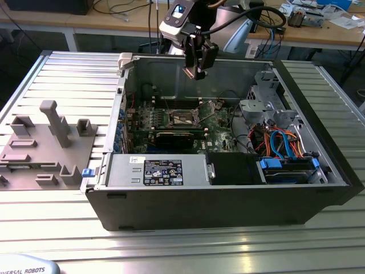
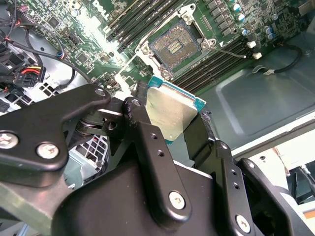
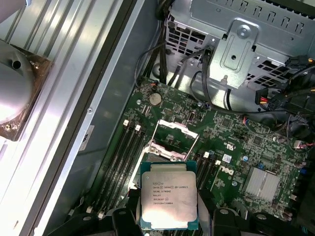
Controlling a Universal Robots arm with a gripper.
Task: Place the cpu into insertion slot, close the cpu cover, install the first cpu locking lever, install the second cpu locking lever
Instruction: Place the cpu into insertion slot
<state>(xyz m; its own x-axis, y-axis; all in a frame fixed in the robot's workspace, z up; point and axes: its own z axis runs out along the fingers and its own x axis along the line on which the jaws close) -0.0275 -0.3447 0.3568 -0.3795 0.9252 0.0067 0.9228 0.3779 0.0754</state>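
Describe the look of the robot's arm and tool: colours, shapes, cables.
In the second wrist view the tool is matte black, with two flat, angular fingers dotted with small holes and fastened by silver screws. In the exterior view a grey housing with a small blue panel sits above it, and thick black cables loop alongside.

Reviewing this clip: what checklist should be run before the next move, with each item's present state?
1. Grip on cpu: ok; end effector shut on two opposite edges.
2. Empty slot: ok; contacts exposed, nothing lying in it.
3. Open cover: ok; it appears swung up off the slot.
4. Seated cpu: not ok; it is held in the air above the case, apart from the slot.
5. Matching of cpu corners to slot: cannot tell.
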